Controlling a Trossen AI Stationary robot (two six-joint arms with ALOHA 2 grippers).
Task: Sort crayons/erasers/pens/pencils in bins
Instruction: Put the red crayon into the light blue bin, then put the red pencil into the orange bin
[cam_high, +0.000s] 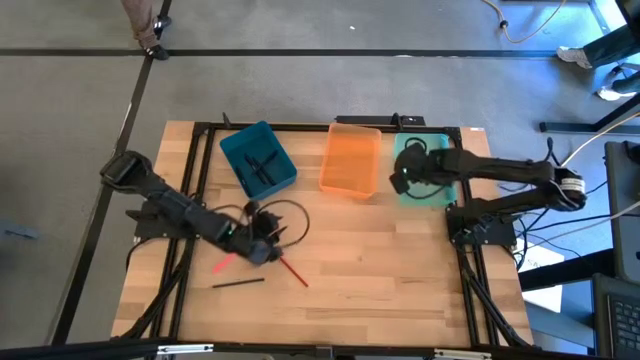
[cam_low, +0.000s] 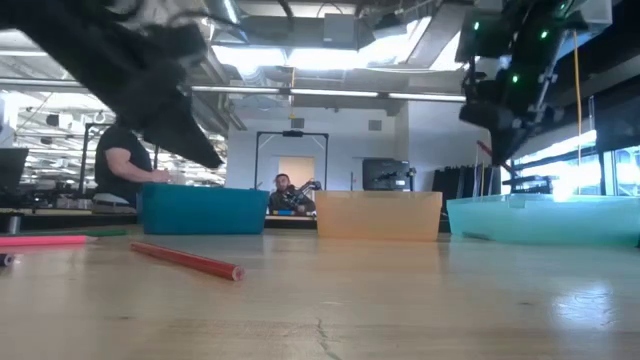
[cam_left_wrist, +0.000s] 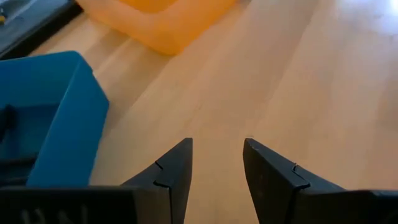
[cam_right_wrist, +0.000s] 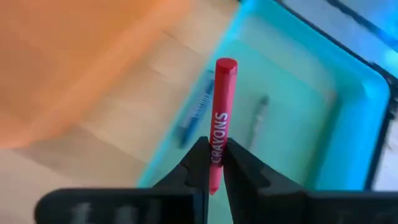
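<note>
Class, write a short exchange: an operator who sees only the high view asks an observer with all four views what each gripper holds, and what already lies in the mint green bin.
Operator: Is the right gripper holding anything over the mint green bin?
Observer: Yes. The right wrist view shows it shut on a red crayon printed CRAYONS.
Operator: Anything in that bin?
Observer: A blue pen-like stick and a grey stick lie on its floor.
Operator: And the left gripper?
Observer: The left wrist view shows it open, nothing between its fingers, over bare table.
</note>
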